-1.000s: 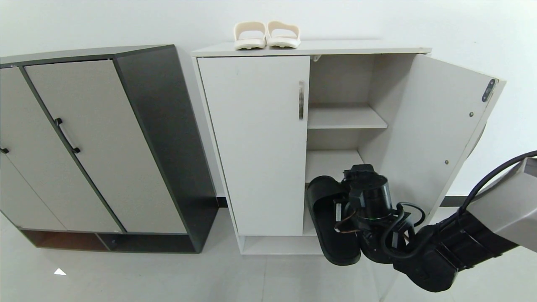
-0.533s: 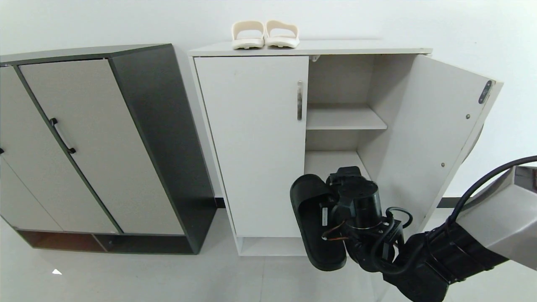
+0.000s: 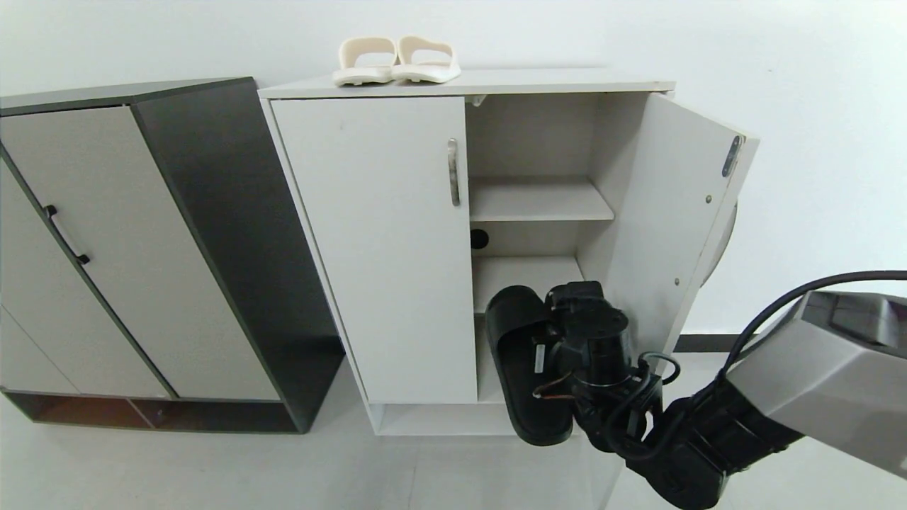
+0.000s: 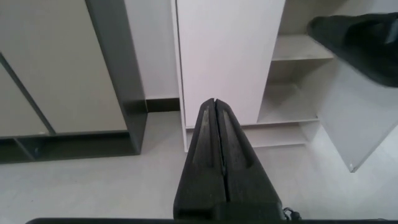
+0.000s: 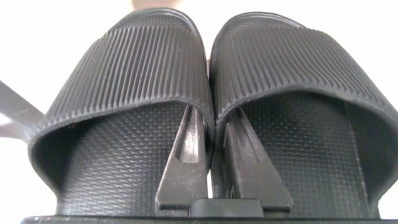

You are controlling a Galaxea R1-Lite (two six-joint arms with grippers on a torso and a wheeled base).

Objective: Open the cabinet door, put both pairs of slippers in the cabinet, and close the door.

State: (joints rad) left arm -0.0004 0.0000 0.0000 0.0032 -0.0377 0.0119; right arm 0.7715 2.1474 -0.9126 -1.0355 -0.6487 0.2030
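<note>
Jaws of the right gripper (image 5: pixel 212 118) sit pressed close together under the straps of the black slippers (image 5: pixel 124 93), pinching the pair's two adjoining inner walls so both shoes hang as one bundle. The straps are broad arches of finely ribbed rubber, and the footbeds beneath them carry a small pebbled grain. From the head view the pair hangs just in front of the open right half of the white cabinet (image 3: pixel 375 248), toes toward the lower shelf (image 3: pixel 524 273), and as far as I can judge it rests on nothing yet. The left gripper (image 4: pixel 214 106) is empty, its long dark jaws closed flat against each other, and it hangs well back from the cabinet, above the pale tiled floor (image 4: pixel 93 180). On progress: the right door (image 3: pixel 659 227) stands swung wide, so the opening step looks done. The black pair seems about to go in. The cream slippers (image 3: pixel 397 60), thick-soled and smooth, sit side by side on the cabinet's top, untouched, and closing the door comes last. The cabinet is flat matt white board with a slim metal handle (image 3: pixel 452 172) on its shut left door. A dark grey cabinet (image 3: pixel 212 234) stands beside it.
</note>
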